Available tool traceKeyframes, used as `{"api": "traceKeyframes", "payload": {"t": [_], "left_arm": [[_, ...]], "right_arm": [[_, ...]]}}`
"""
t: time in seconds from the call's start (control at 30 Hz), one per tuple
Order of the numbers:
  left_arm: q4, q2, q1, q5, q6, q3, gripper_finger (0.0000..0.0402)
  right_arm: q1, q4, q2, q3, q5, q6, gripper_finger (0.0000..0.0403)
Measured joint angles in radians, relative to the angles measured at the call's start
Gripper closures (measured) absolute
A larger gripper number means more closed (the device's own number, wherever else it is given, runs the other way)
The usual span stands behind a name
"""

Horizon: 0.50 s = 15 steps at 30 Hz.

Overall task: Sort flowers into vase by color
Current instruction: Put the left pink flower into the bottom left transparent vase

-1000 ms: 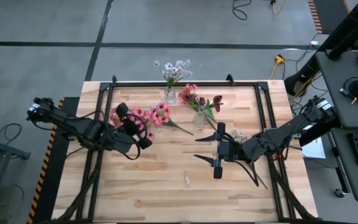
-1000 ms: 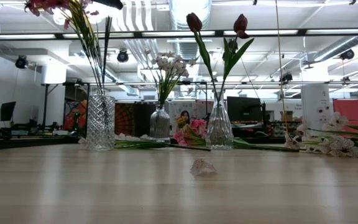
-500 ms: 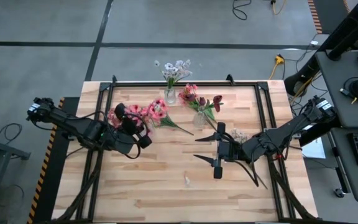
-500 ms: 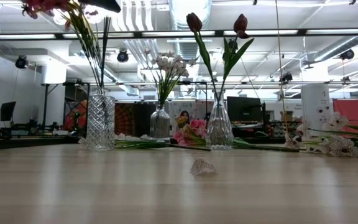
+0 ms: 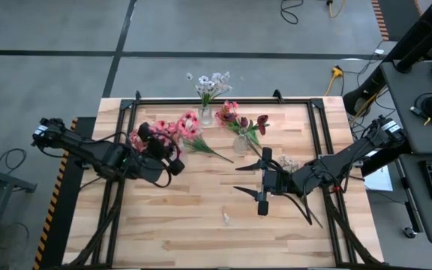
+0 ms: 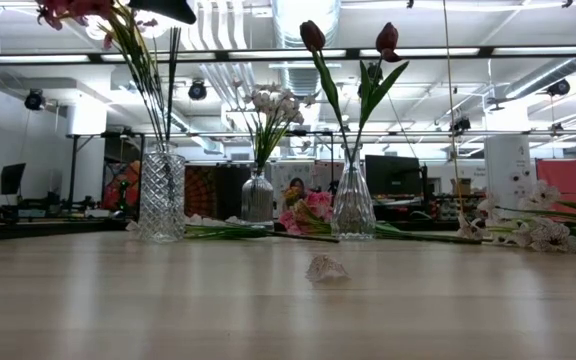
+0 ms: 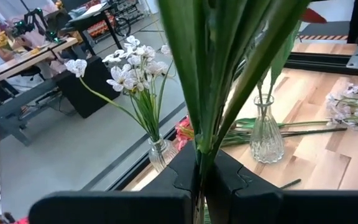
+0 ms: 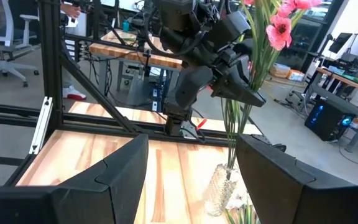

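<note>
My left gripper point(image 5: 173, 163) is shut on a bunch of pink flowers point(image 5: 184, 126). Their green stalks point(image 6: 155, 95) run down into a cut-glass vase point(image 6: 161, 195) at the table's left. The white-lilac flowers point(image 6: 273, 105) stand in a small vase point(image 5: 205, 116) at the far edge. Two dark red blooms point(image 6: 312, 36) stand in a vase point(image 5: 240, 143) near the middle. My right gripper point(image 5: 240, 178) hovers open over mid-table, fingers pointing toward the left arm, holding nothing. My left gripper pinches the bunched green stalks point(image 7: 199, 144) between its two fingers, well above the vase's mouth. The fingers point(image 8: 246, 92) come nearly level from the table's left and lie across the stalks. The stalks stand close to upright, blossoms above the fingers, lower ends inside the cut-glass vase point(image 8: 219, 183).
Loose white-lilac sprigs point(image 5: 287, 161) lie on the table near the right arm. Pink blossoms point(image 5: 227, 112) and green stems point(image 5: 214, 154) lie beside the middle vase. A small scrap point(image 5: 226, 217) sits toward the near edge. A black frame point(image 5: 223, 100) rims the table.
My left gripper has rolled a little in place, still shut on the stalks. The pink blossoms above it have swung toward the table's far edge. The stalks' lower ends have stayed in the cut-glass vase.
</note>
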Motion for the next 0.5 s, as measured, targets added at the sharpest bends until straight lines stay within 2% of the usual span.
{"api": "traceKeyframes", "payload": {"t": [0.5], "left_arm": [[-0.004, 0.000, 0.003, -0.011, -0.037, -0.003, 0.0401]], "right_arm": [[0.000, -0.004, 0.000, 0.000, 0.000, 0.000, 0.0167]]}}
